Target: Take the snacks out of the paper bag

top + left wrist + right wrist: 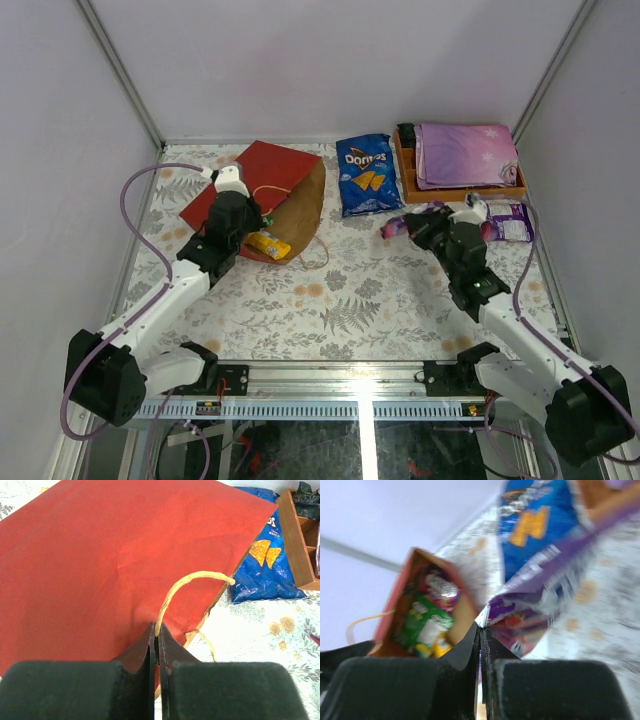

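Observation:
The red paper bag point(262, 172) lies on its side at the back left, its brown mouth facing right. My left gripper point(259, 216) is shut on its tan loop handle point(192, 581), pinched between the tips point(156, 636). A yellow packet point(268, 244) sticks out of the mouth. The right wrist view shows green point(426, 623) and pink packs point(442, 588) inside. My right gripper point(412, 226) is shut on a corner of a purple packet point(535, 612), held right of the bag, above the table. The blue Doritos bag point(365, 175) lies flat on the table.
An orange wooden tray point(455, 188) at the back right holds a folded purple cloth point(465, 153). Another purple and white packet point(508, 222) lies in front of the tray. White walls close in the table on three sides.

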Robot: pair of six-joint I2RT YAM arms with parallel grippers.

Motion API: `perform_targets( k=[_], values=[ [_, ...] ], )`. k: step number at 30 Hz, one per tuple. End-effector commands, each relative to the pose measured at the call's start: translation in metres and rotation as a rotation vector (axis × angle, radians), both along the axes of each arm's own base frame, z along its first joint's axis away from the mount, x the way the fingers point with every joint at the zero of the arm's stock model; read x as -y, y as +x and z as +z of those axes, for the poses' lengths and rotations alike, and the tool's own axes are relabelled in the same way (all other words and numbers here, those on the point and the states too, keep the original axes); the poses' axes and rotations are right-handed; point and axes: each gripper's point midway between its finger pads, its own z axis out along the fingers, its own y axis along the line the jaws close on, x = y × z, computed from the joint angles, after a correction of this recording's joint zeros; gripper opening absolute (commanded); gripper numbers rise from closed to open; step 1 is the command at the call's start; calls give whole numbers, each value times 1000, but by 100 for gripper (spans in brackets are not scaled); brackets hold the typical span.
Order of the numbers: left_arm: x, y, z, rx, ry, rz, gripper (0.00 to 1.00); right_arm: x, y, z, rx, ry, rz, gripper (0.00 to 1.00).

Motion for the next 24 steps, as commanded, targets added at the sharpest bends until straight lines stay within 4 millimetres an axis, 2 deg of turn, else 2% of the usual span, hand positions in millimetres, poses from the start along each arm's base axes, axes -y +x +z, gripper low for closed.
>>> perform_targets(
  k=[1, 4, 7, 12, 15, 19, 24],
  values=[
    [5, 5, 7, 22, -29, -13, 0, 41, -15, -62, -139, 10, -67, 0],
    [4, 7, 4, 15, -20, -8, 0, 60, -29, -105, -223, 31, -108, 0],
    [4, 9, 2, 7, -12, -10, 0, 70, -42, -128, -279, 7, -139, 0],
    [6, 11, 1, 5, -12, -17, 0, 88, -57, -148, -348, -21, -217, 0],
    [12, 14, 0, -3, -22, -33, 0, 100, -58, -154, -393, -37, -272, 0],
    [19, 17, -5, -25, -28, -58, 0, 103, -51, -169, -450, 19, -272, 0],
    [16, 19, -5, -36, -15, -43, 0, 113, -32, -185, -500, 131, -294, 0]
  ],
)
